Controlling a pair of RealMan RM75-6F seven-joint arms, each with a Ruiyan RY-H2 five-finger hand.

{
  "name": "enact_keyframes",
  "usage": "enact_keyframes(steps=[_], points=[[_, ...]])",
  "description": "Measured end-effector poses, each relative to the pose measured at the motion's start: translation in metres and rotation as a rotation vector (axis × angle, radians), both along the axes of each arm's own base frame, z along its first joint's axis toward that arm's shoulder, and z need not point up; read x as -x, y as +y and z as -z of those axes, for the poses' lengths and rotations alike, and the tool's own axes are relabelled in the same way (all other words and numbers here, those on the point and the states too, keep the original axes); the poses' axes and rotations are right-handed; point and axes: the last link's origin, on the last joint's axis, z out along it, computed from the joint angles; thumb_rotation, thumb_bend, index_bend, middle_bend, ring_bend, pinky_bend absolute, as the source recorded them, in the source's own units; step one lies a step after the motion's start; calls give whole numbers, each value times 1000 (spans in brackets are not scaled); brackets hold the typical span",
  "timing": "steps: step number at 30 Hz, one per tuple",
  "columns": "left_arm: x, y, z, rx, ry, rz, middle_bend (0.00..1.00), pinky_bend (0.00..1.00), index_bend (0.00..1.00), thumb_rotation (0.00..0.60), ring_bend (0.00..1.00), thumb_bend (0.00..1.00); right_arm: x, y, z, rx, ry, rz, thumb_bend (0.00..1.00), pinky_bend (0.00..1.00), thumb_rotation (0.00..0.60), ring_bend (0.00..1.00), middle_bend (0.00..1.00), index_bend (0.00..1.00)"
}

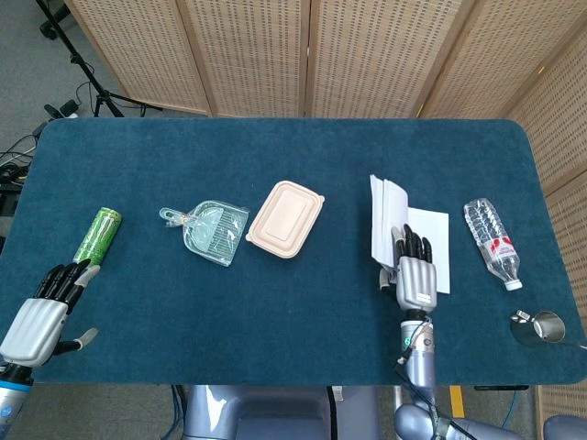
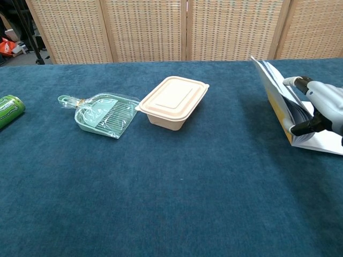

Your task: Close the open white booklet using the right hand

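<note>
The white booklet (image 1: pixel 386 218) lies right of the table's middle. Its left half stands nearly upright, and its right page (image 1: pixel 435 249) stays flat on the cloth. My right hand (image 1: pixel 415 276) grips the raised pages from the near side, fingers over them. In the chest view the raised half (image 2: pixel 274 99) tilts steeply, showing a yellow underside, with my right hand (image 2: pixel 322 105) behind it and the thumb low against the pages. My left hand (image 1: pixel 42 314) hangs at the near left edge, fingers apart, holding nothing.
A beige lidded container (image 1: pixel 286 218) and a green dustpan in a plastic bag (image 1: pixel 210 232) lie left of the booklet. A green can (image 1: pixel 98 236) lies far left. A plastic bottle (image 1: pixel 492 242) and a metal cup (image 1: pixel 542 327) sit at the right.
</note>
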Motion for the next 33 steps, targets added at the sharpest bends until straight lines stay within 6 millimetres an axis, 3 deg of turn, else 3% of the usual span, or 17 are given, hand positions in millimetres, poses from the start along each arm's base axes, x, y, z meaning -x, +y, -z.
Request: enact_keyframes(steps=[20,33], points=[[-1,-1,0,-3,-3,4,0,0,0,600,0,195,3,-4,-24,123,14,34,514,0,600,0,0,58],[0,0,-3,-15,-2,-1,0,0,0,600,0,196,26,-5,-52,145,54,52,490,0,600,0,0,58]])
